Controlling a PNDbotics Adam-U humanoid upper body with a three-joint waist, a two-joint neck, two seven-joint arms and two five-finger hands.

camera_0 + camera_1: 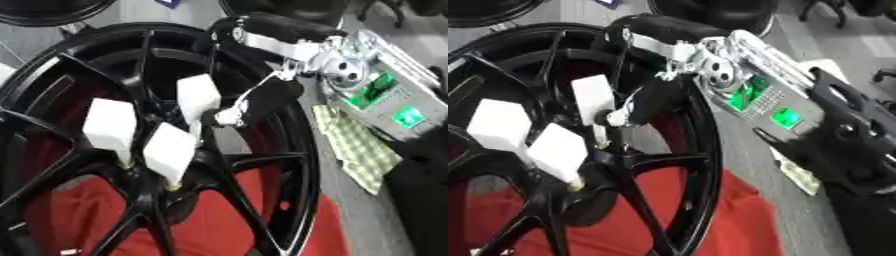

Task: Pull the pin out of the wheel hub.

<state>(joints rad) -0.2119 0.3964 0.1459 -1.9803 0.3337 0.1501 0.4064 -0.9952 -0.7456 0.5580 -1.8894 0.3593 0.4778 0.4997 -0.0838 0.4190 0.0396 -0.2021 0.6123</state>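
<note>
Left eye view: right hand [229, 116] reaches into black wheel hub [175, 195], fingertips open at a white pin [198, 97]; two more white pins [110, 125] stand beside.

wheel hub [262, 165] lies on a cloth [219, 220], checked mat [359, 150] to its right.
</note>
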